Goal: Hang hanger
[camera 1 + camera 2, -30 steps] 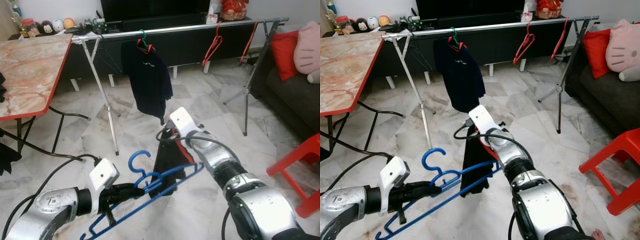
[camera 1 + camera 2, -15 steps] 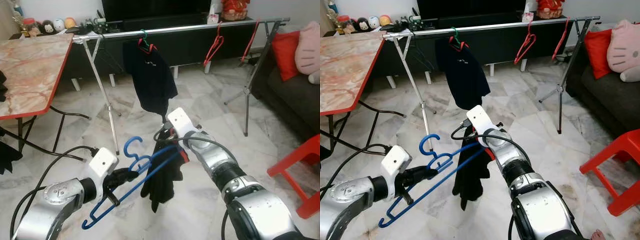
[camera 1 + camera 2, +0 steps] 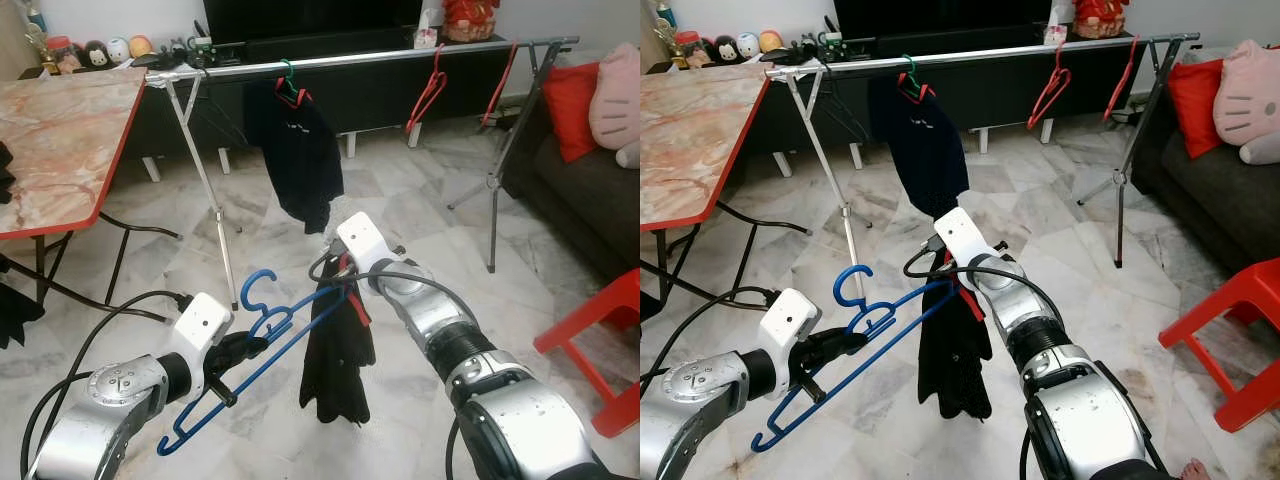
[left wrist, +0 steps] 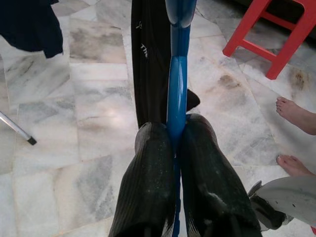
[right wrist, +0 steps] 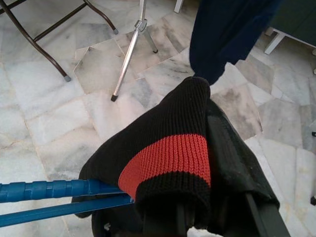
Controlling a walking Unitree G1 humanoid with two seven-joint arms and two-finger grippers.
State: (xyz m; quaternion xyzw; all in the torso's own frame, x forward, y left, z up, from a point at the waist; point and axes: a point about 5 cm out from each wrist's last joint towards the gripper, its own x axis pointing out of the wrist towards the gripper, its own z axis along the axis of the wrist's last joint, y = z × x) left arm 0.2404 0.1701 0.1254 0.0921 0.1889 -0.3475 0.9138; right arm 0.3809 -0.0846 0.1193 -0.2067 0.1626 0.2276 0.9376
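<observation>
My left gripper is shut on the upper arm of a blue plastic hanger, whose hook points up. In the left wrist view both fingers pinch the hanger edge-on. A black knitted garment with a red stripe hangs limp from my right gripper, draped over one finger and hiding it. The hanger's far end reaches the garment's top. In the right wrist view the garment covers the left finger, with the blue hanger beside it.
A metal clothes rail stands ahead, carrying a dark shirt and two red hangers. A marble-top table is on the left, a red stool and sofa on the right. A person's bare feet are nearby.
My left gripper has tilted the blue hanger up toward the garment. The black garment, askew half a second ago, now hangs straight down.
</observation>
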